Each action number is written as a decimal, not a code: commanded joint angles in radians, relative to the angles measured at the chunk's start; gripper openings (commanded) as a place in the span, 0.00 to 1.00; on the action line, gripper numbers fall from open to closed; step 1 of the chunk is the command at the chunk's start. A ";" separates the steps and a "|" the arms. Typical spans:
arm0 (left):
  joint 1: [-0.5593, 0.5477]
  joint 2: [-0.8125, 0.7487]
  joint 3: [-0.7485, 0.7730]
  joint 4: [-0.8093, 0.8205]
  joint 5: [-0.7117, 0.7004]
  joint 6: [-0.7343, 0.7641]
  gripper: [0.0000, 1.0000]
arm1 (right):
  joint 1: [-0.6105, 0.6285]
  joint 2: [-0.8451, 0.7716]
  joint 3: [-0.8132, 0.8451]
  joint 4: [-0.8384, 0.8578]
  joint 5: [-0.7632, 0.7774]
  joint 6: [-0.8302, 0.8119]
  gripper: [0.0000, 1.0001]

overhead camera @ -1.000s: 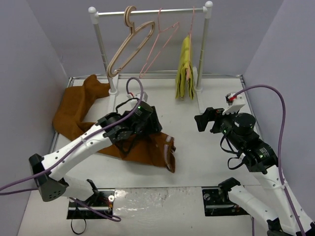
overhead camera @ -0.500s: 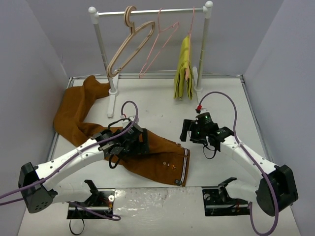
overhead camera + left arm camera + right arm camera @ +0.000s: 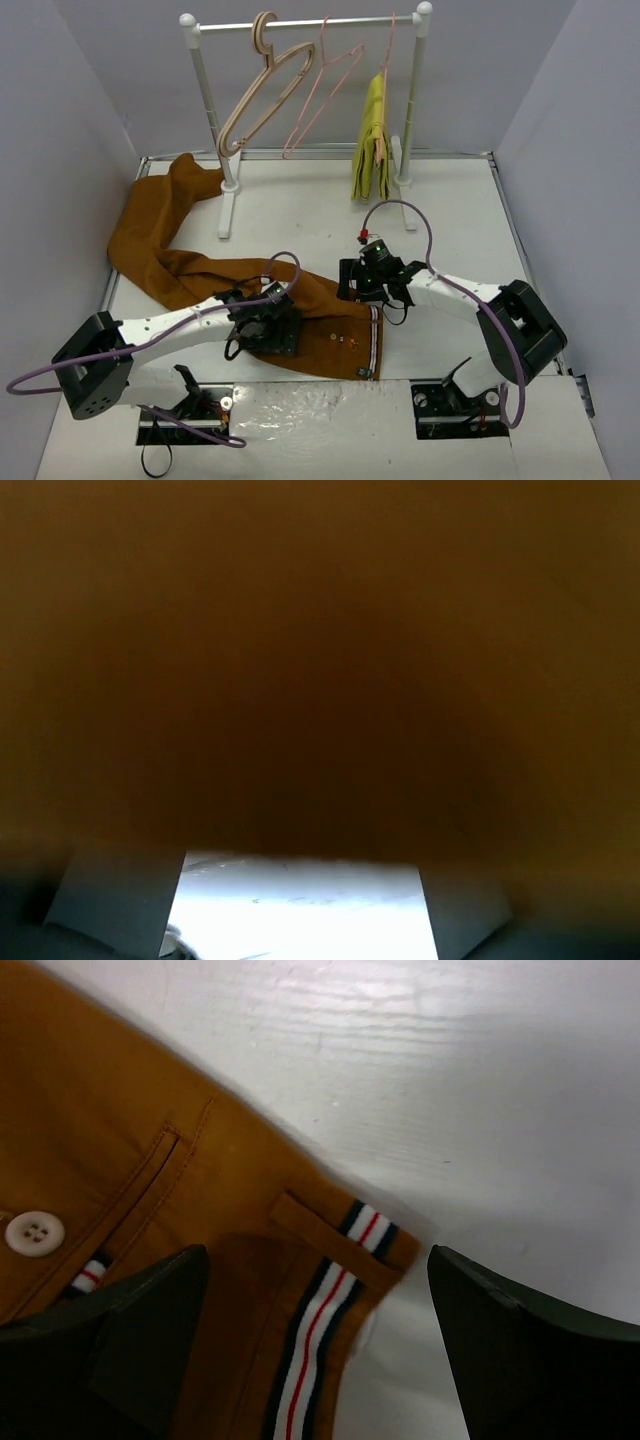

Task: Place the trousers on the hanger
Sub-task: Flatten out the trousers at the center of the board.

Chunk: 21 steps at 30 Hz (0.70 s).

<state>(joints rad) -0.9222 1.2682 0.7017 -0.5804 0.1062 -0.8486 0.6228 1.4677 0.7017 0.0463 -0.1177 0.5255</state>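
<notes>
- Left gripper (image 3: 268, 328): the arm lies stretched low along the desk (image 3: 440, 200), wrist tipped down onto the trousers (image 3: 180, 270). Jaws released, spread over the cloth.
- Right gripper (image 3: 358, 285): the arm reaches inward, elbow high. Jaws released, straddling the striped waistband corner (image 3: 330, 1300).
- Trousers: flat on the desk, legs curving to the far left, waistband near centre.
- Hanger (image 3: 320, 95): on the rail (image 3: 310, 22) at the far edge, apart from both arms.
</notes>
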 commanded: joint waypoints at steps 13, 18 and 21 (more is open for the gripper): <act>0.002 0.111 -0.180 -0.062 0.024 -0.205 0.39 | 0.123 0.214 0.028 -0.019 0.167 0.137 0.39; 0.002 0.068 -0.218 -0.068 0.033 -0.230 0.37 | 0.043 0.247 0.039 -0.101 0.202 0.169 0.00; 0.002 0.056 -0.219 -0.067 0.033 -0.231 0.37 | -0.078 0.238 0.032 -0.106 0.187 0.179 0.00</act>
<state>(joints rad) -0.9035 1.2629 0.5930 -0.5976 0.0444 -1.0222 0.6559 1.6405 0.7818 0.1394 0.0025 0.6865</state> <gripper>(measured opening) 0.377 0.108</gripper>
